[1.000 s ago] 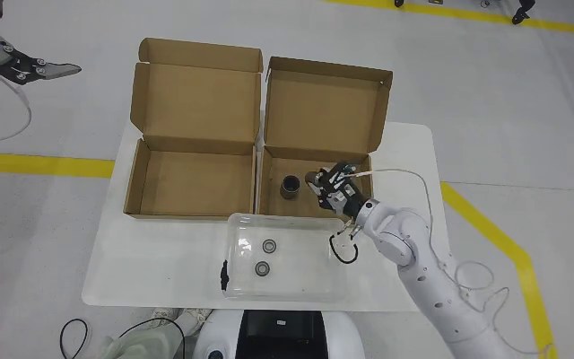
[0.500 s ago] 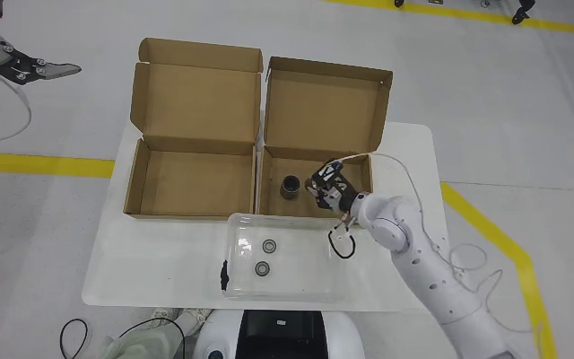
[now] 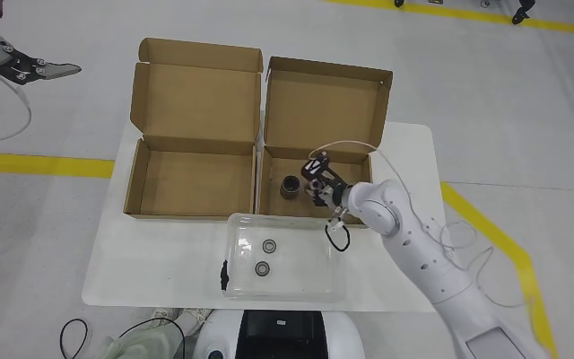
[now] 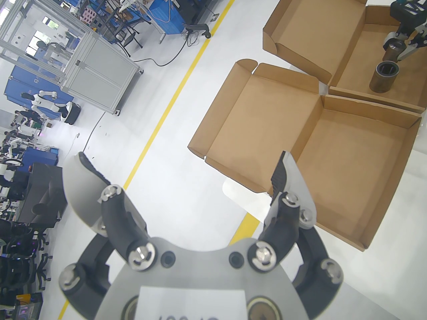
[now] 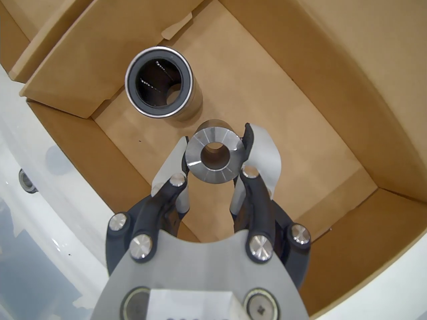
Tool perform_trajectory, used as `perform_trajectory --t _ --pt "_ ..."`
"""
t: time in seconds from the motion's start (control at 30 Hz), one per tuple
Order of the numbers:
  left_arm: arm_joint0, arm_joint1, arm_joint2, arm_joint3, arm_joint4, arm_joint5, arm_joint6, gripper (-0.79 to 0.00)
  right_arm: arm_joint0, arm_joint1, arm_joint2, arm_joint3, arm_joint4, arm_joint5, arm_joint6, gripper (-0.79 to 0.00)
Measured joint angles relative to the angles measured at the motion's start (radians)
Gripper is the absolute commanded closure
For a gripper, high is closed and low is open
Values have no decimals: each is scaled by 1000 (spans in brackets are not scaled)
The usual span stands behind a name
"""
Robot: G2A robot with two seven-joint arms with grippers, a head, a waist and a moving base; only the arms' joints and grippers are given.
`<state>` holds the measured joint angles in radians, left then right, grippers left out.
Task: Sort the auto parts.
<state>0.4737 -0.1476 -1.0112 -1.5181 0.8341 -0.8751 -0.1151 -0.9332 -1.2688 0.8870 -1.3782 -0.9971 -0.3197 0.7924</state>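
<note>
My right gripper (image 5: 216, 138) is shut on a short steel bushing (image 5: 213, 159) with a centre hole, low inside the right cardboard box (image 3: 354, 193). I cannot tell whether the bushing touches the box floor. Right beside it a larger dark sleeve (image 5: 160, 83) stands upright on the floor of this box (image 3: 289, 187). The right gripper (image 3: 317, 185) is near the box's middle. Two small ring bearings (image 3: 268, 245) (image 3: 263, 267) lie in the clear plastic tray (image 3: 305, 283). My left gripper (image 4: 181, 164) is open and holds nothing, off to the left, high over the floor.
The left cardboard box (image 3: 188, 184) stands open beside the right one, both lids folded back. The tray sits at the front of the white table (image 3: 404, 153), just before the boxes. A cable (image 3: 339, 244) hangs from the right wrist over the tray's rim.
My right gripper has lowered the bushing inside the right box and turned, staying about as far from the dark sleeve. The left arm has not moved.
</note>
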Motion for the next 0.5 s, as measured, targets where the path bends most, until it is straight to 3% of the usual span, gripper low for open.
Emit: perform_trajectory --t 0.23,0.5 --pt "0 0 0 0 0 0 0 -785 33 -14 -32 43 -2 25 37 0" --pt "0 0 0 0 0 0 0 -785 59 -27 -51 71 -4 51 49 -311"
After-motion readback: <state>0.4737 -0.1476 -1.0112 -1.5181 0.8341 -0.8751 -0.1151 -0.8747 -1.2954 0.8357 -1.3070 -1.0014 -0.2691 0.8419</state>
